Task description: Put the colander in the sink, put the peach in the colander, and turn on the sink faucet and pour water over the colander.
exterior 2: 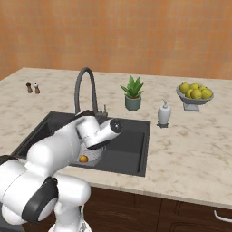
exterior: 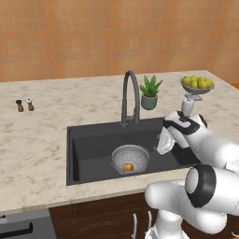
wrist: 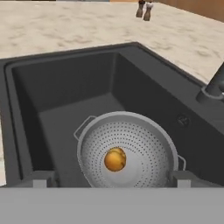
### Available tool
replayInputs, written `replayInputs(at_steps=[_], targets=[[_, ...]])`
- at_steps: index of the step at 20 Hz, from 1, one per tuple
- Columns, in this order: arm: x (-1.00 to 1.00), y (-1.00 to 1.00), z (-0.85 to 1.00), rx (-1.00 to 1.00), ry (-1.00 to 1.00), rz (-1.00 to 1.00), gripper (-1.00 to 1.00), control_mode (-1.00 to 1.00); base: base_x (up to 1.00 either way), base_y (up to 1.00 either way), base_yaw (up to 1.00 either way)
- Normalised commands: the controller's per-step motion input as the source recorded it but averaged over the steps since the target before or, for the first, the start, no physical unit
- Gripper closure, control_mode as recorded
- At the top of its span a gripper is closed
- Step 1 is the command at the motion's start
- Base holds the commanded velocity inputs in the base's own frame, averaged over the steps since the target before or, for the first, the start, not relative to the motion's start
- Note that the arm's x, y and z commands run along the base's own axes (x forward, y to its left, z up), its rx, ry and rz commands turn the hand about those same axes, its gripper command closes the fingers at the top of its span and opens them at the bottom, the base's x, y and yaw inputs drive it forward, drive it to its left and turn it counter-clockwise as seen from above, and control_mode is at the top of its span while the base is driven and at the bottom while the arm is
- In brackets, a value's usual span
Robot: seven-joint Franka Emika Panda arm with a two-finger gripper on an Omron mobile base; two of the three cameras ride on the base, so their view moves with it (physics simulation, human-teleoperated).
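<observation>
Claw [wrist: 109, 180] open above peach [wrist: 115, 159] in colander [wrist: 131, 131], sink [wrist: 65, 87].

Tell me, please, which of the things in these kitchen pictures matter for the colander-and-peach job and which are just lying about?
Belong to the job:
colander, in the sink
peach, in the colander
sink
sink faucet, no water running
gripper, open above the colander

Just lying about:
potted plant
soap dispenser
bowl of yellow fruit
two small shakers

Arm [exterior: 205, 154] was glossy white, with rounded segments, dark grey joint caps and a black band at the wrist; small grey fingertips [wrist: 38, 179].
</observation>
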Motion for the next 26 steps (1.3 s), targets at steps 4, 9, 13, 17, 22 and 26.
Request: replayInputs(at_steps=[4, 9, 13, 17, 22, 26], targets=[[-0.19, -0.17, 0.52, 0.00, -0.15, 0.01, -1.00, -1.00, 0.00, 0.00, 0.00], [-0.12, -0.25, 0.23, 0.02, -0.20, 0.00, -1.00, -1.00, 0.00, 0.00, 0.00], [0.04, -0.30, 0.32, 0.11, -0.08, 0.00, -1.00, -1.00, 0.00, 0.00, 0.00], [0.15, -0.31, 0.38, 0.22, -0.04, 0.00, -1.00, -1.00, 0.00, 0.00, 0.00], [0.31, -0.16, 0.36, 0.28, 0.00, 0.00, -1.00, -1.00, 0.00, 0.00, 0.00], [0.67, -0.01, 0.18, 0.23, 0.00, 0.00, -1.00, -1.00, 0.00, 0.00, 0.00]])
